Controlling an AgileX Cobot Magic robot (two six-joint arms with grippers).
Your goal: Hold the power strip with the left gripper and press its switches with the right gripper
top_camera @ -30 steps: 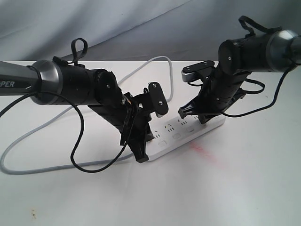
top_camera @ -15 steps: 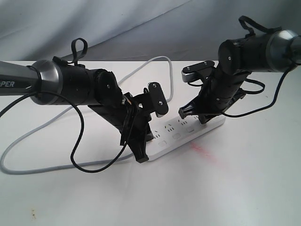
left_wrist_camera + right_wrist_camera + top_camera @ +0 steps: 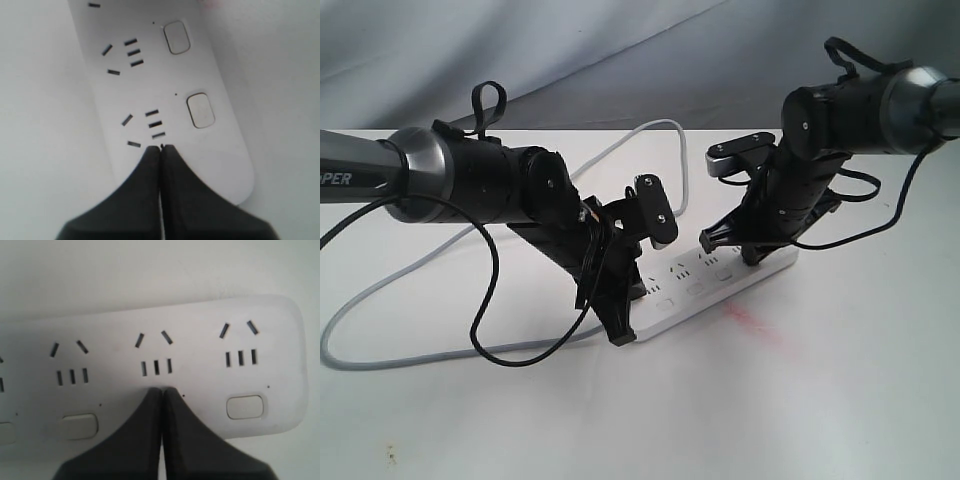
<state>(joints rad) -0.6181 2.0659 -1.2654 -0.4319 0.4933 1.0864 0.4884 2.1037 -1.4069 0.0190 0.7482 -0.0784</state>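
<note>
The white power strip (image 3: 695, 290) lies slantwise on the white table. My left gripper (image 3: 620, 335) is shut, and its tips rest on the strip's near left end. In the left wrist view the closed tips (image 3: 161, 147) touch the strip (image 3: 165, 90) just below a socket group, beside a button (image 3: 200, 110). My right gripper (image 3: 745, 255) is also shut and stands on the strip's far right part. Its tips (image 3: 162, 390) sit in the button row of the strip (image 3: 200, 345), between two visible buttons (image 3: 80, 426) (image 3: 245, 407), hiding what lies under them.
The strip's light-grey cord (image 3: 420, 270) loops widely over the left of the table and back behind the arms. A black cable (image 3: 490, 300) hangs from the left arm onto the table. A faint red smear (image 3: 745, 318) marks the table by the strip. Grey cloth backs the scene.
The right arm has shifted very slightly down over the strip. The left arm and the strip have not visibly moved.
</note>
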